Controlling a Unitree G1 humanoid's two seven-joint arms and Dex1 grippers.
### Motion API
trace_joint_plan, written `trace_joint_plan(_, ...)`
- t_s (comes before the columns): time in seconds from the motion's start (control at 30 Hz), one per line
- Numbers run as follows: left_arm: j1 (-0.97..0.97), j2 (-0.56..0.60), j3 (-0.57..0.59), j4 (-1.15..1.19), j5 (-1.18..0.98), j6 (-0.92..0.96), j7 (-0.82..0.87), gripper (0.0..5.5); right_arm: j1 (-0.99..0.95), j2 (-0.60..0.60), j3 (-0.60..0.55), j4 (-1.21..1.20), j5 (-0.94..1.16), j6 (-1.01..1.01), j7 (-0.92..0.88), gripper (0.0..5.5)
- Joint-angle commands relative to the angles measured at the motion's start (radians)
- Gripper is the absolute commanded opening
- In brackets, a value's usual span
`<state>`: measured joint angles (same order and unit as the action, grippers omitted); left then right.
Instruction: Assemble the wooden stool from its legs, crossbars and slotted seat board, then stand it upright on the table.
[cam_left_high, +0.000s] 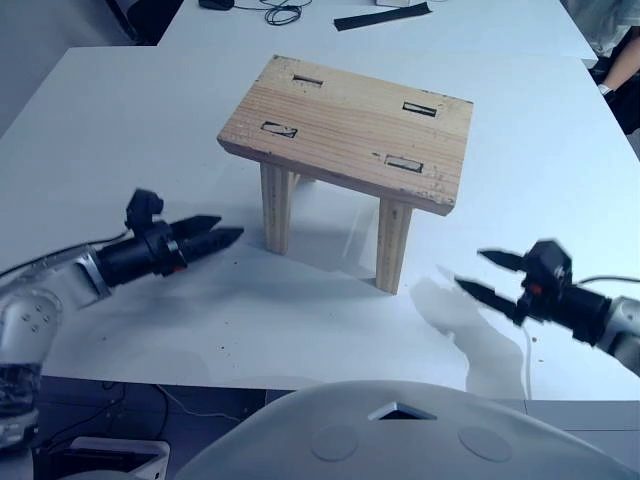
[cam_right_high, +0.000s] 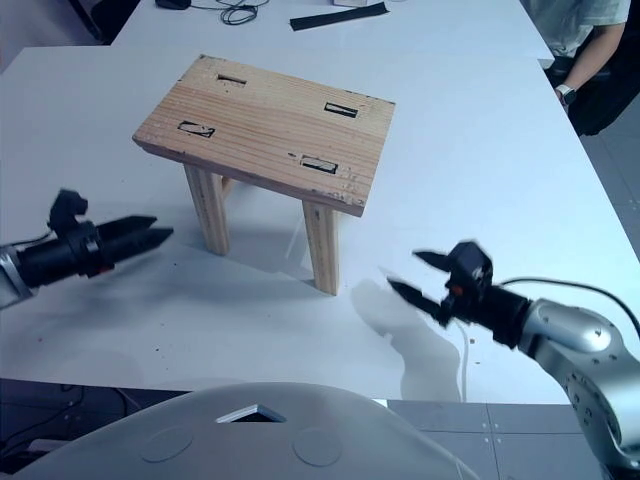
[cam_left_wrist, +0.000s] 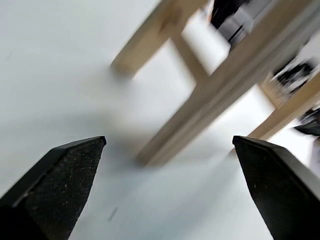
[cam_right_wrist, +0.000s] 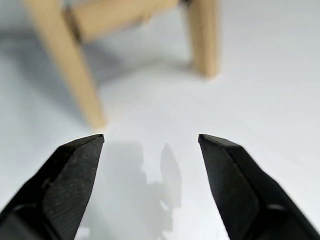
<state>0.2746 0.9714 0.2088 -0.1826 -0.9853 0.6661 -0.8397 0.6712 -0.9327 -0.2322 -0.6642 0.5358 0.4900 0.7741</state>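
Observation:
The wooden stool stands upright in the middle of the white table, its slotted seat board on top and its legs on the surface. My left gripper hovers low to the stool's left, open and holding nothing, pointing at the near left leg. My right gripper is open and holding nothing, just right of the front right leg. In the left wrist view the legs and a crossbar lie beyond the fingers. The right wrist view shows two legs and a crossbar ahead.
The table's front edge runs nearer my body than both grippers. A second white table behind carries a black strip and cables. Bare tabletop lies left, right and in front of the stool.

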Motion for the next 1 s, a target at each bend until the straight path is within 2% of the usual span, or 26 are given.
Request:
trace_joint_plan(0.03,0.017,-0.097,-0.05,-0.011,0.174,-0.15,-0.014,4.7,-0.011,0.037,0.077,0.085,-0.171,-0.115,-0.025,3.52)
trace_joint_plan(0.2,-0.131,-0.388,-0.042,0.168,0.484,-0.47,0.354,4.7,-0.33,0.387,0.145,0.337,-0.333,-0.267,-0.391,3.52)
trace_joint_plan(0.27,-0.189,-0.46,-0.07,0.227,0.58,-0.578,0.417,4.7,-0.409,0.513,0.171,0.414,-0.359,-0.335,-0.482,3.52)
trace_joint_plan(0.37,-0.308,-0.549,-0.11,0.358,0.678,-0.668,0.467,4.7,-0.552,0.625,0.202,0.596,-0.386,-0.434,-0.527,3.52)
trace_joint_plan(0.57,-0.612,-0.71,-0.12,0.828,0.779,-0.848,0.546,4.7,-0.928,0.712,0.142,1.125,-0.401,-0.646,-0.584,3.52)
trace_joint_plan(0.7,-0.717,-0.765,-0.118,1.038,0.814,-0.945,0.569,4.7,-1.116,0.743,0.129,1.417,-0.424,-0.765,-0.626,3.52)
trace_joint_plan(0.8,-0.745,-0.78,-0.108,1.111,0.828,-0.998,0.565,4.7,-1.184,0.766,0.132,1.526,-0.45,-0.841,-0.672,3.52)
trace_joint_plan(1.0,-0.778,-0.793,-0.081,1.152,0.823,-1.062,0.551,4.7,-1.201,0.79,0.148,1.606,-0.497,-0.946,-0.721,3.52)
